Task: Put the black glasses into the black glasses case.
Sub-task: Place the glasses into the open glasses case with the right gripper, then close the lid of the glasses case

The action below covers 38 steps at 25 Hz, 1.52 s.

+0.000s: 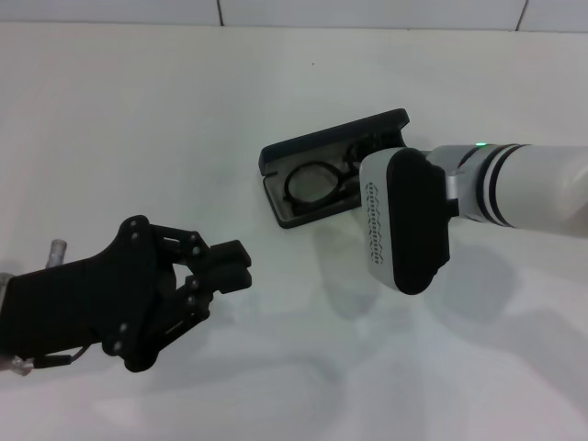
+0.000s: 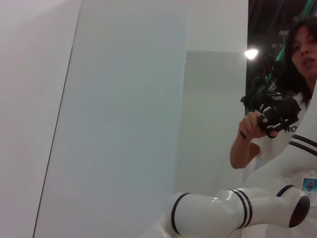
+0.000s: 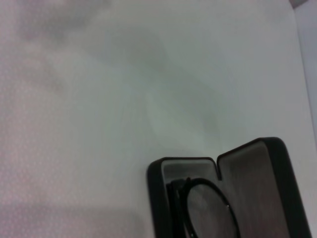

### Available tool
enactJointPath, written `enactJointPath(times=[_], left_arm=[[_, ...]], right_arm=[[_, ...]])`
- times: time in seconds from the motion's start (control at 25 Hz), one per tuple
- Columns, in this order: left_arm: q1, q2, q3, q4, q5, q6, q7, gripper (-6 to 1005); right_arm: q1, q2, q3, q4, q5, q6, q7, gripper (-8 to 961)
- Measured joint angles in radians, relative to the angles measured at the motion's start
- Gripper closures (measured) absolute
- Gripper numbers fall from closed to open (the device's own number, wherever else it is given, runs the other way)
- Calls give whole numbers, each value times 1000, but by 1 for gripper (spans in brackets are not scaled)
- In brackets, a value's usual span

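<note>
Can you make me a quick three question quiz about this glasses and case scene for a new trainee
1. True or false: the black glasses already lie inside the open black glasses case.
2. Which arm reaches over the case? A) left B) right C) neither
3. Fill in: the left gripper hovers over the white ____, apart from the case.

Key:
1. True; one round lens shows against the lining in the head and right wrist views.
2. B; the right arm's wrist covers part of the case, hiding the right gripper.
3. table

Head camera looks down; right wrist shares the black glasses case [image 1: 322,179], closer.
</note>
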Motion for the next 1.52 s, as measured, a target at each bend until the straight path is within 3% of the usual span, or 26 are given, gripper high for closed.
enactJointPath(times=[0.36, 0.64, 0.88, 1.12, 1.36, 1.52], left_arm=[[1, -1, 1, 0, -1, 0, -1, 886], [-13, -1, 1, 0, -1, -1, -2, 886], [-11, -3, 1, 3, -2, 4, -4, 886], [-4, -4, -4, 3, -3, 4, -3, 886], [0, -13, -27, -1, -2, -65, -24, 885], [-11, -18, -50, -1, 0, -162, -81, 885]], right_arm=[[-58, 0, 55, -104, 71, -62, 63, 672], [-43, 0, 177, -218, 237, -321, 96, 679], [29, 0, 315, -269, 299, -551, 225, 685], [36, -3, 430, -277, 381, -661, 227, 692], [-86, -2, 529, -384, 470, -658, 164, 728], [-192, 0, 644, -445, 640, -657, 37, 785]])
